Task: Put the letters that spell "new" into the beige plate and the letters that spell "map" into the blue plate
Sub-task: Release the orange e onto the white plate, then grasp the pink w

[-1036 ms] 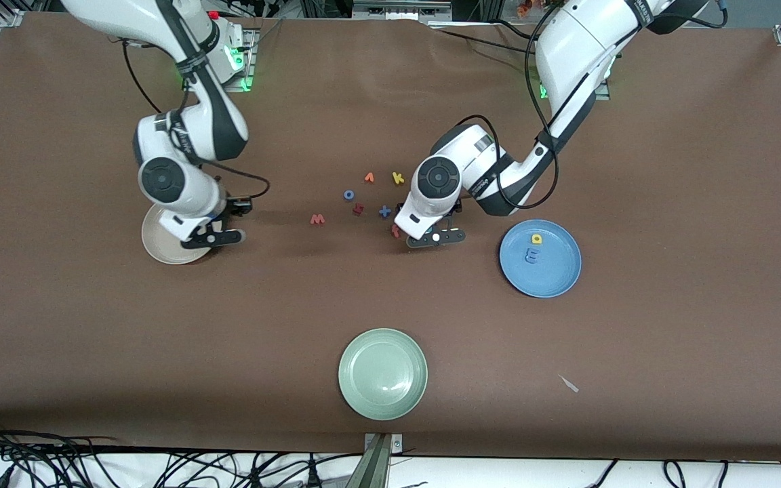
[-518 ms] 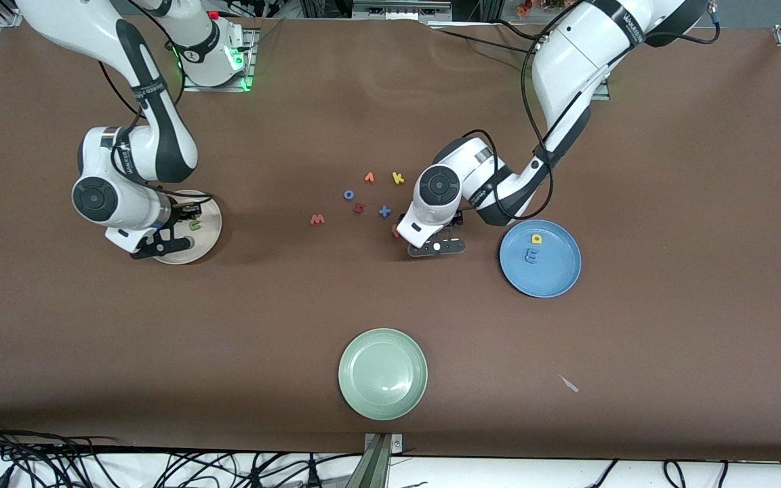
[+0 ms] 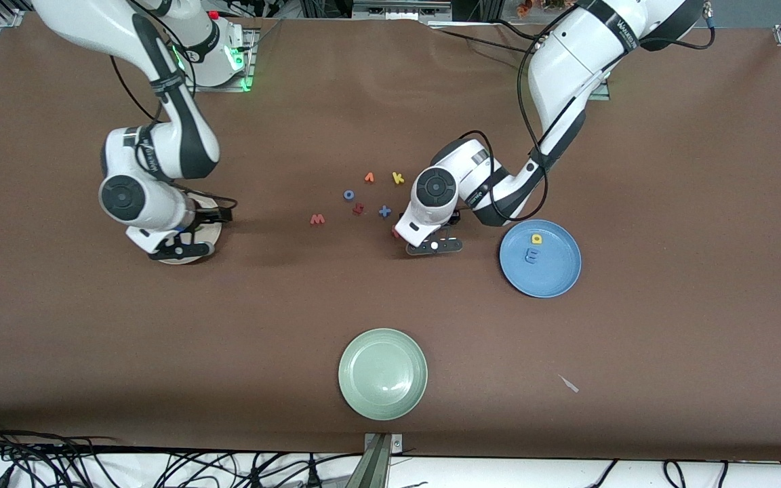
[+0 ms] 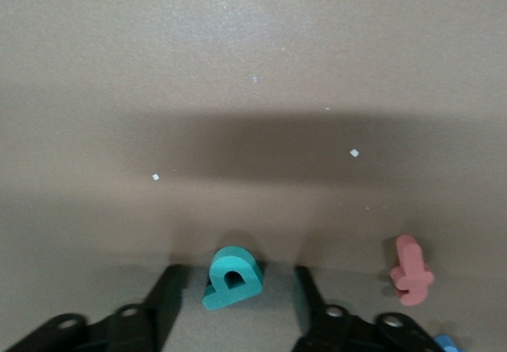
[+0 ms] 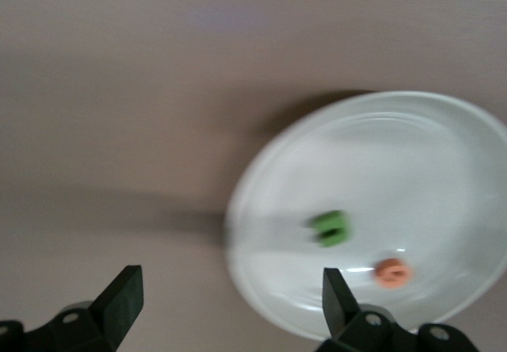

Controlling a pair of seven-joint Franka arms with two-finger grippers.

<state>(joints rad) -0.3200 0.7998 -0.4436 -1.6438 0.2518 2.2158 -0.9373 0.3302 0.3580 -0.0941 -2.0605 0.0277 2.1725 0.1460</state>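
My left gripper (image 3: 434,245) is down at the table, between the loose letters and the blue plate (image 3: 556,274). In the left wrist view the left gripper (image 4: 235,276) is open, its fingers either side of the teal "p" (image 4: 232,277) with a gap on each side. The blue plate holds the yellow "a" (image 3: 536,238) and the light blue "m" (image 3: 531,256). My right gripper (image 3: 177,249) hovers open and empty over the beige plate (image 3: 214,232). That plate (image 5: 412,170) holds the green "n" (image 5: 330,227) and the orange "e" (image 5: 392,273). The pinkish-red "w" (image 3: 317,218) lies on the table.
An orange "v" (image 3: 369,177), yellow "k" (image 3: 398,177), blue "o" (image 3: 348,194), blue "x" (image 3: 384,211) and a dark red letter (image 3: 358,209) lie mid-table. A red "f" (image 4: 412,269) lies beside my left gripper. A pale green plate (image 3: 382,373) sits nearest the front camera.
The right gripper has opened and the green "n" now lies in the beige plate; that hand shifted over the plate. The left gripper came down to the table, its fingers narrowing around the teal "p".
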